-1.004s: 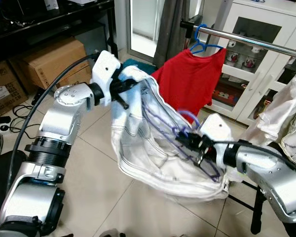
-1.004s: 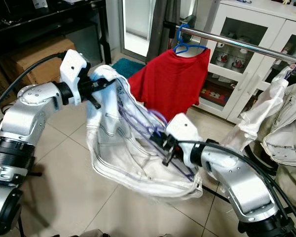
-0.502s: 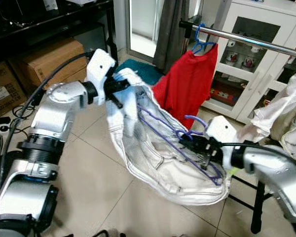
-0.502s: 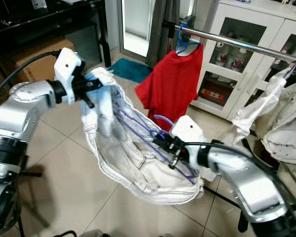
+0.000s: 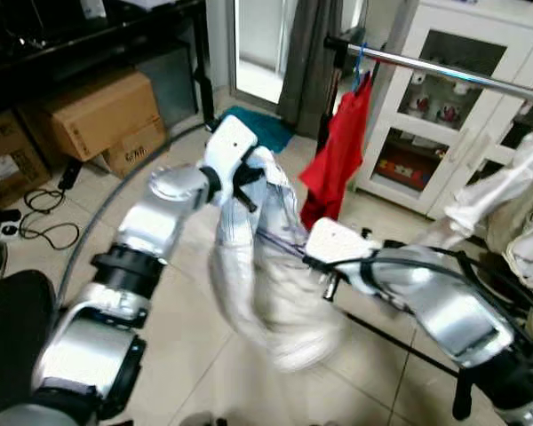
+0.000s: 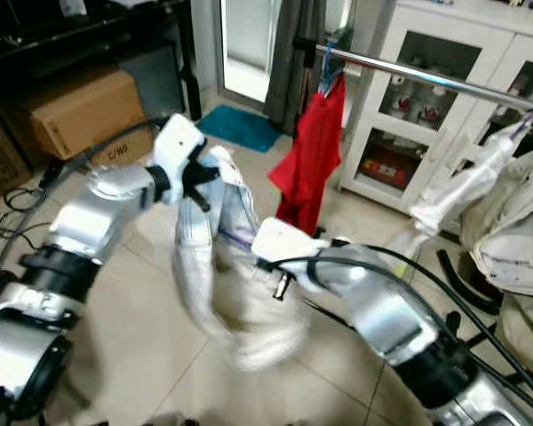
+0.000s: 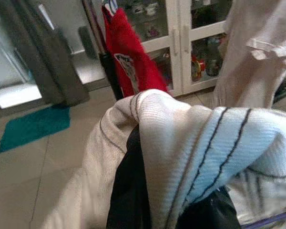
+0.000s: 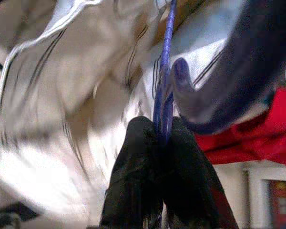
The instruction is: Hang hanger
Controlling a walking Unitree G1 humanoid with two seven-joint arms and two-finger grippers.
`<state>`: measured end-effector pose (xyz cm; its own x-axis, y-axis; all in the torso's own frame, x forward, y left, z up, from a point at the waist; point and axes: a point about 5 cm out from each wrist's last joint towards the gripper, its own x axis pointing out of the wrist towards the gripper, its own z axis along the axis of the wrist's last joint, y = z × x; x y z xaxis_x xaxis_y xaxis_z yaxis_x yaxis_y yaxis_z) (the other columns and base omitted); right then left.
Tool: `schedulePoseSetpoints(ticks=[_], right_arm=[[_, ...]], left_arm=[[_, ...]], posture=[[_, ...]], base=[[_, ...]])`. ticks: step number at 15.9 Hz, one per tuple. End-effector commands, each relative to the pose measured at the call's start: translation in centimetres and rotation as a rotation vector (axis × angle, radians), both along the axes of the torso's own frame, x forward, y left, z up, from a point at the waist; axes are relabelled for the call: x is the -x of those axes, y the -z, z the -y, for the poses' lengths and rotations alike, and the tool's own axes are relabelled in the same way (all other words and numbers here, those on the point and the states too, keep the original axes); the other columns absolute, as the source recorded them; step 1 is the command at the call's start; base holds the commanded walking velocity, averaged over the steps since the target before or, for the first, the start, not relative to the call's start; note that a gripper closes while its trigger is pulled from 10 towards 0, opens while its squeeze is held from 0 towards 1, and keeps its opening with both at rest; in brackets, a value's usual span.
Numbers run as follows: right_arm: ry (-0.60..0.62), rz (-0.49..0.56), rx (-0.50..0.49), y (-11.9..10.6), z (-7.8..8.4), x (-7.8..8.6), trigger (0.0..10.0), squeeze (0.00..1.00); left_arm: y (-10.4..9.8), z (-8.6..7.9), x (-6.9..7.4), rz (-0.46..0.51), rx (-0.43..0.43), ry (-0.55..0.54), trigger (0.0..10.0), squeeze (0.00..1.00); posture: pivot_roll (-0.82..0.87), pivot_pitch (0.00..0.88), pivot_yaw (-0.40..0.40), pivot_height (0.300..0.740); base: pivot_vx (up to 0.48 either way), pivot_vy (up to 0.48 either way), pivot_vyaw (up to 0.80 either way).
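A white garment with thin dark stripes [image 5: 249,266] hangs bunched and blurred between my two arms, threaded on a purple hanger [image 5: 280,240]. My left gripper [image 5: 247,176] is shut on the garment's upper edge; its black fingers [image 7: 127,191] are wrapped in the cloth [image 7: 190,138]. My right gripper [image 8: 161,138] is shut on the purple hanger [image 8: 164,71] near its hook, low in front of the garment. The metal rail [image 5: 444,67] runs at the upper right. A red shirt [image 5: 342,146] on a blue hanger [image 5: 362,64] hangs from it.
A white glass-door cabinet [image 5: 444,115] stands behind the rail. Pale jackets [image 5: 515,195] hang at the right, above black stand legs [image 5: 462,390]. Cardboard boxes [image 5: 93,111] sit at the left under a dark desk, with cables [image 5: 31,222] on the tiled floor. A teal mat [image 5: 262,124] lies by the doorway.
Both arms have drawn together, so the spread-open garment now hangs narrow and bunched. My left gripper moved right, toward the rail. The red shirt has turned edge-on.
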<state>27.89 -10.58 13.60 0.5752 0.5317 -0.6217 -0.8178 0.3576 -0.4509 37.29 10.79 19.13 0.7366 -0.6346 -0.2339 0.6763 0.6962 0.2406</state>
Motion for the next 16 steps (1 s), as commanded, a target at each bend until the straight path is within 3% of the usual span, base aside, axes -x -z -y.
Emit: schedulePoseSetpoints(ticks=[1, 4, 5, 6, 7, 9, 10, 11, 13, 14, 15, 16], right_arm=[[-0.022, 0.0, 0.049, 0.2, -0.1, 0.2, 0.0, 0.0], [-0.029, 0.013, 0.083, -0.6, 1.0, 0.2, 0.0, 0.0], [-0.02, 0.007, 0.08, -1.1, 2.1, 0.3, 0.0, 0.0], [0.018, -0.035, 0.041, -1.6, 4.4, 1.1, 0.0, 0.0], [0.033, -0.047, 0.025, -1.7, 4.9, 1.4, 0.0, 0.0], [0.134, -0.137, -0.165, -2.0, 8.4, 3.7, 0.0, 0.0], [0.155, -0.157, -0.22, -2.0, 9.3, 4.6, 0.0, 0.0], [0.175, -0.179, -0.323, -2.1, 10.5, 6.4, 0.0, 0.0], [0.277, -0.163, -0.514, -2.1, 11.9, 8.5, 0.0, 0.0], [0.297, -0.157, -0.531, -2.1, 12.1, 8.6, 0.0, 0.0], [0.388, -0.085, -0.606, -2.1, 12.4, 8.8, 0.0, 0.0], [0.515, 0.003, -0.636, -1.8, 12.8, 9.0, 4.8, 0.0]], left_arm=[[-3.1, 0.2, -0.6, 0.104, 0.052, -0.013, 0.0, 0.0], [-2.1, -0.9, -0.3, 0.087, -0.006, -0.006, 0.0, 0.0], [-1.6, -1.7, -0.3, 0.081, -0.037, -0.021, 0.0, 0.0], [-0.8, -3.4, 0.0, 0.068, -0.076, -0.058, 0.0, 0.0], [-0.6, -3.8, 0.1, 0.065, -0.081, -0.065, 0.0, 0.0], [1.3, -6.5, 1.1, 0.021, -0.113, -0.119, 0.0, 0.0], [1.9, -7.0, 1.5, 0.007, -0.117, -0.132, 0.0, 0.0], [3.1, -7.5, 2.0, -0.018, -0.106, -0.145, 0.0, 0.0], [4.4, -6.8, 2.3, -0.023, -0.067, -0.152, 0.0, 0.0], [4.5, -6.7, 2.3, -0.024, -0.06, -0.153, 0.0, 0.0], [5.1, -5.9, 2.4, -0.033, -0.03, -0.152, 0.0, 0.0], [5.5, -5.1, 2.5, -0.044, 0.019, -0.161, 0.0, 0.0]], posture=[[-0.06, 0.0, -0.003, 0.74], [-0.07, 0.0, -0.002, 0.74], [-0.06, 0.0, -0.003, 0.74], [-0.06, 0.0, -0.006, 0.74], [-0.06, 0.0, -0.008, 0.74], [-0.06, 0.0, -0.005, 0.74], [-0.07, 0.0, -0.002, 0.74], [-0.08, 0.0, 0.006, 0.74], [-0.1, 0.0, 0.028, 0.74], [-0.1, 0.0, 0.028, 0.74], [-0.15, 0.0, 0.065, 0.74], [-0.18, 0.0, 0.088, 0.74]], base=[[0.0, 0.0, 0.0], [0.0, 0.0, 0.0], [0.0, 0.0, 0.0], [0.0, 0.0, 0.0], [0.0, 0.0, 0.0], [0.0, 0.0, 0.0], [0.0, 0.0, 0.0], [0.0, 0.0, 0.0], [0.0, 0.0, 0.0], [0.0, 0.0, 0.0], [0.0, 0.0, 0.0], [0.0, 0.0, 0.0]])
